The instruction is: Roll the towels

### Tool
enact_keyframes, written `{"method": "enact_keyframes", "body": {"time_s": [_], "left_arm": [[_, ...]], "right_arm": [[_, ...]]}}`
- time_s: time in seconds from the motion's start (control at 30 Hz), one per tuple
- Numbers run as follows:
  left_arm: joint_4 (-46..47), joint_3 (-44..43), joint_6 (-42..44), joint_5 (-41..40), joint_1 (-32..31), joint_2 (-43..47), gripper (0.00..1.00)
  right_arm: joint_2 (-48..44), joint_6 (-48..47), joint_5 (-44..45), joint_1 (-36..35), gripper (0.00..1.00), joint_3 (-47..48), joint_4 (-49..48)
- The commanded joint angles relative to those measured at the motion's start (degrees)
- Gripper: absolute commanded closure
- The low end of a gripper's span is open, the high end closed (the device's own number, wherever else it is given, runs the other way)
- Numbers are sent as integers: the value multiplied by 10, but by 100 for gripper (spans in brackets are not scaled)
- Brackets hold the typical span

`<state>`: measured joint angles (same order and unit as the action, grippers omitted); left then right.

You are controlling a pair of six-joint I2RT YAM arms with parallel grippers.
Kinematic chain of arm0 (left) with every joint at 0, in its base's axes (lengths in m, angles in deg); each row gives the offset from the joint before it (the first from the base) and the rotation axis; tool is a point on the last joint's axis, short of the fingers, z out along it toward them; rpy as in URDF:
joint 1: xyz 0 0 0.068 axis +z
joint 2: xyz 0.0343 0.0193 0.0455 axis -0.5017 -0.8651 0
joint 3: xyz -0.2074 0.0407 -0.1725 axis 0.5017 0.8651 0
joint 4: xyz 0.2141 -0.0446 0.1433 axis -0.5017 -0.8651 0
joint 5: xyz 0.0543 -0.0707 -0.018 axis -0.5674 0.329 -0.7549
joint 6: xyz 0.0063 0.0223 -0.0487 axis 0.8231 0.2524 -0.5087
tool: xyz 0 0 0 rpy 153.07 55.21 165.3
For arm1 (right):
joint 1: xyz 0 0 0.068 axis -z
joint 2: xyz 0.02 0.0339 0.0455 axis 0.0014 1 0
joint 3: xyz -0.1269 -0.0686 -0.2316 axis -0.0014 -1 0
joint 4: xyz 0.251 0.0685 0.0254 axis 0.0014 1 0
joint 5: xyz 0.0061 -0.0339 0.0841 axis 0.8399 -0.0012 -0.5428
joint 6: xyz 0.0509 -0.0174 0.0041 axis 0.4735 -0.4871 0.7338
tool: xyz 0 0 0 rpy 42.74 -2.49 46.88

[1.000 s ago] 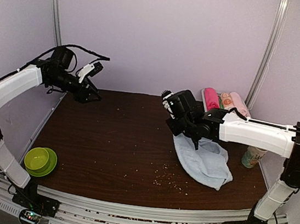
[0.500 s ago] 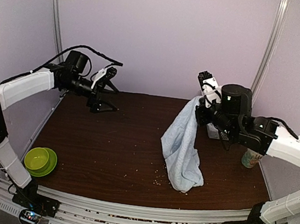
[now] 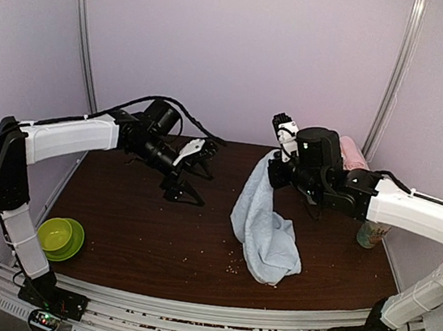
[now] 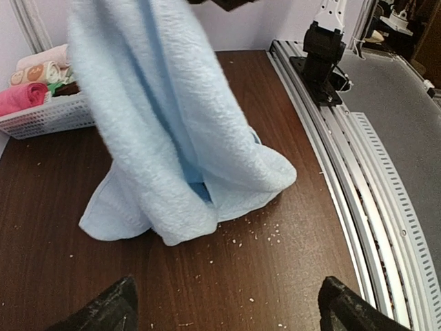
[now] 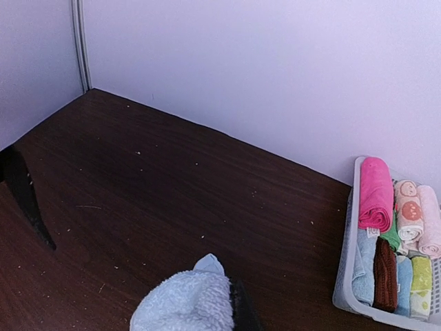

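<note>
A: The right fingers (image 5: 240,310) pinch the blue towel (image 3: 266,228) by its top; its tail pools right of centre on the worktop (image 3: 133,219).
B: The left fingers (image 4: 103,312), spread wide, may catch bunched folds, and it won't flatten.

My right fingers (image 3: 282,141) hold the light blue towel (image 3: 266,228) aloft, tail on the tabletop (image 3: 140,228); left fingers (image 3: 185,195) spread.

Since a second ago the right gripper (image 3: 278,146) is lifting the light blue towel (image 3: 265,237) from a flat heap to hanging, lower end bunching on the counter (image 3: 133,219), and drifting left. The left gripper (image 3: 202,173) is swinging inward toward it, jaws spread wide.
</note>
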<state>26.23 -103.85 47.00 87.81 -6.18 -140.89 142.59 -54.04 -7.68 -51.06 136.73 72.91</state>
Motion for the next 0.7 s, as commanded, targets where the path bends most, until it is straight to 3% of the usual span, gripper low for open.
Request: {"method": "enact_keyframes", "body": {"time_s": [0.0, 0.37, 0.67], "left_arm": [[8, -17, 8, -27, -41, -44, 7], [-67, -154, -13, -95, -114, -218, 15], [-169, -348, -70, -85, -121, -381, 26]], "right_arm": [[-10, 54, 39, 20, 100, 10, 0], [-77, 78, 174, 51, 100, -42, 88], [-132, 91, 189, 53, 100, -100, 99]]}}
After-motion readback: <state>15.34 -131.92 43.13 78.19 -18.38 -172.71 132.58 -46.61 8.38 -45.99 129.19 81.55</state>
